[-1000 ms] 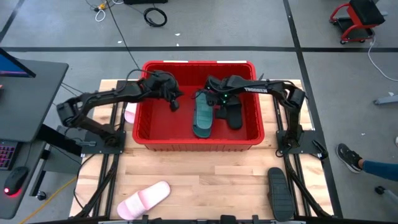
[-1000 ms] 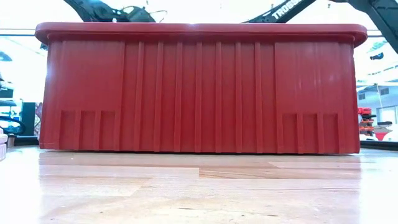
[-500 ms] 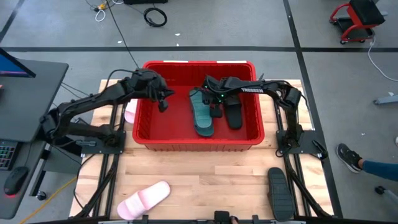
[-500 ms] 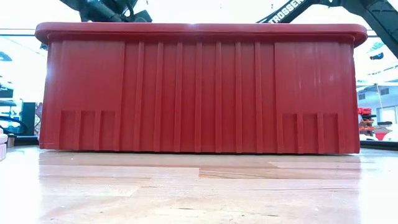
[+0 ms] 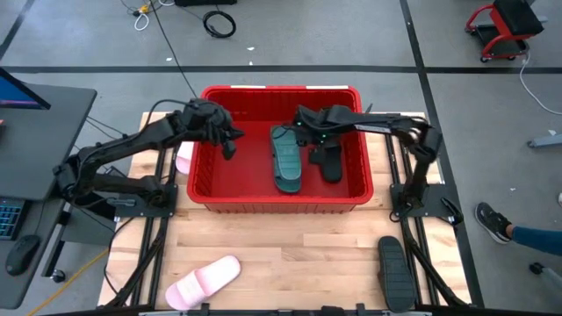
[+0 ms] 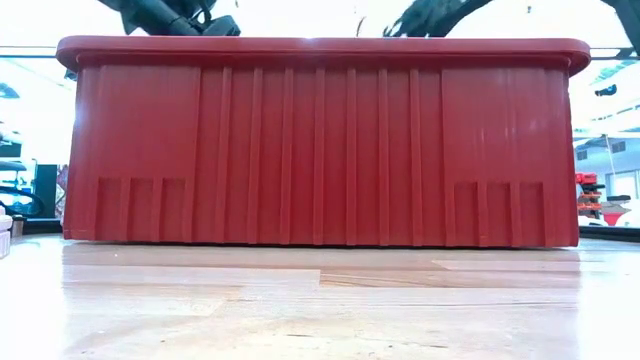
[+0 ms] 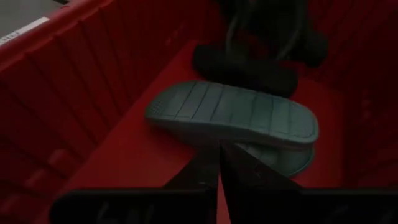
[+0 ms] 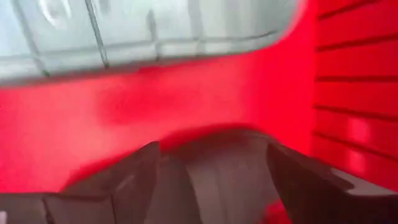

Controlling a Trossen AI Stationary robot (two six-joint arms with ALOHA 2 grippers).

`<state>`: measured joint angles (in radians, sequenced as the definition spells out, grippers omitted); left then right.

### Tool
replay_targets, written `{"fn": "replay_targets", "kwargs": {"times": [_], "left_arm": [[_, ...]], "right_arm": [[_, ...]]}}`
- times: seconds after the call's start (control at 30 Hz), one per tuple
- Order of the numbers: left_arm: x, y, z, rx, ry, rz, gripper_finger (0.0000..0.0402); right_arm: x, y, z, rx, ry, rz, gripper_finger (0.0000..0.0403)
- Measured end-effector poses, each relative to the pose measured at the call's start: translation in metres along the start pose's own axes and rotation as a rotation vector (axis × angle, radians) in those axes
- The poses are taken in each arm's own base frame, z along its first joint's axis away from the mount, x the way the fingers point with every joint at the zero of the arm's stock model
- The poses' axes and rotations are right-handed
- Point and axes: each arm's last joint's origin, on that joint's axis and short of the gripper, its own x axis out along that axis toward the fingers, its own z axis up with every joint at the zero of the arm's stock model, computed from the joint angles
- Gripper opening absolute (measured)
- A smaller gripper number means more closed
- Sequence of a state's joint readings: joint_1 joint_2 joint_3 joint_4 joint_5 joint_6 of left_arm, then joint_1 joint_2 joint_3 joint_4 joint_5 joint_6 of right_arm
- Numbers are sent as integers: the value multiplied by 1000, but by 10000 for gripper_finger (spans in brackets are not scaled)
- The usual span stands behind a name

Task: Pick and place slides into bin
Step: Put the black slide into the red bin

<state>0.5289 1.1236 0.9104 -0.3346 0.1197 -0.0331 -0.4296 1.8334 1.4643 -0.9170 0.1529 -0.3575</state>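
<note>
The red bin (image 5: 279,145) stands at the table's far middle. A teal slide (image 5: 285,160) lies in it sole up, also in the left wrist view (image 7: 233,113), with a black slide (image 5: 327,162) beside it on the right. My left gripper (image 5: 227,146) is shut and empty over the bin's left part. My right gripper (image 5: 303,127) holds the black slide by its far end. The teal sole fills the top of the right wrist view (image 8: 155,31).
A pink slide (image 5: 204,281) lies near the table's front left. A black slide (image 5: 392,270) lies at the front right. Another pink slide (image 5: 183,161) shows just outside the bin's left wall. The bin's near wall (image 6: 320,140) fills the low view.
My left gripper has drawn back toward the bin's left wall. My right gripper has moved toward the bin's far wall and risen a little. The teal slide has shifted a little toward the far wall and lies straight on the bin floor.
</note>
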Motion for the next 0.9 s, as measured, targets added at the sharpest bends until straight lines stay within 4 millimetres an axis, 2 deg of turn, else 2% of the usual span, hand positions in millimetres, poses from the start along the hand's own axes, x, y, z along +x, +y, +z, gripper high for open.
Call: {"fn": "replay_targets", "kwargs": {"times": [0.1, 0.23, 0.4, 0.57, 0.7, 0.9], "left_arm": [[0, -5, 3, -52, -27, -20, 16], [1, -15, 7, -82, -75, -59, 8], [0, -26, 15, -47, -154, -108, 11], [-1, -34, 22, -28, -232, -143, 30], [-9, -45, 22, -4, -238, -234, 41], [-29, -67, 21, 74, -267, -342, 48]], "right_arm": [[-39, 4, -4, 91, -95, -46, 302], [-95, 20, -13, 329, -265, -29, 302], [-160, 57, -29, 485, -460, 74, 300], [-215, 99, -31, 557, -587, 147, 295], [-243, 135, -24, 585, -550, 177, 295], [-260, 194, -24, 678, -282, 267, 295]]}}
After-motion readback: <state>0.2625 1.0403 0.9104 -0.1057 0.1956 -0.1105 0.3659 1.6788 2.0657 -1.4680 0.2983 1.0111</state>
